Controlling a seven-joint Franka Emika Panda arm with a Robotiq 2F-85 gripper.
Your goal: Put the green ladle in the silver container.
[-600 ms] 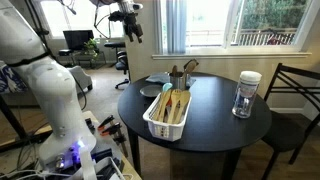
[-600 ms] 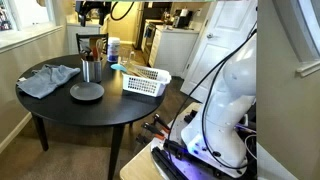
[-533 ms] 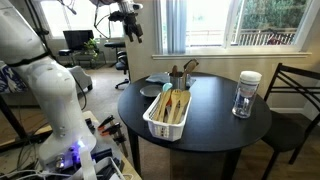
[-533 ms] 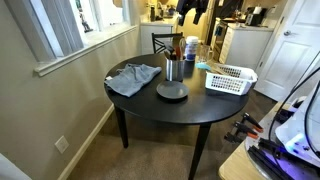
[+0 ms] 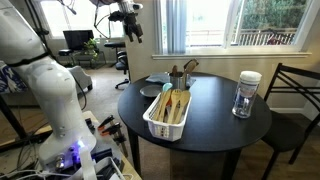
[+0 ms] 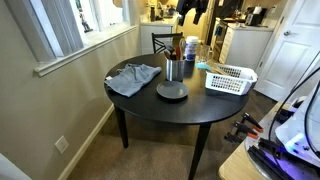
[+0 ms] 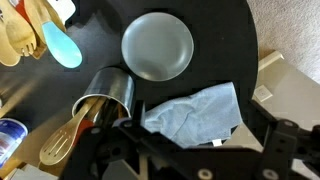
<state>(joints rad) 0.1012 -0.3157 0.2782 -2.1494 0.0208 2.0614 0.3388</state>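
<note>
1. Round black table [image 5: 215, 125] by a window, in an exterior view. The ladle [image 5: 166, 90] lies in the basket [image 5: 160, 125] among tan wooden utensils, its bowl end toward the container [image 5: 177, 79] just beyond. The gripper [image 5: 128, 20] hangs high, well apart from the table and too small here to read.
2. In an exterior view, the gripper [image 6: 193, 10] sits at the top edge, above the far side of the table. The container [image 6: 174, 69] stands between the cloth [image 6: 133, 77] and the basket [image 6: 230, 78], behind the plate [image 6: 171, 91]. The ladle [image 6: 203, 68] shows only as a teal sliver at the basket's end by the container.
3. Wrist view, looking down: the ladle's bowl [image 7: 62, 45] is at the upper left, apart from the container [image 7: 105, 95], which holds wooden and red utensils. The gripper [image 7: 190, 150] is a dark mass, and it is wide open.
4. Judgement: 0 steps look done. Descending, grasping, lifting and dropping the ladle into the container all seem left.
</note>
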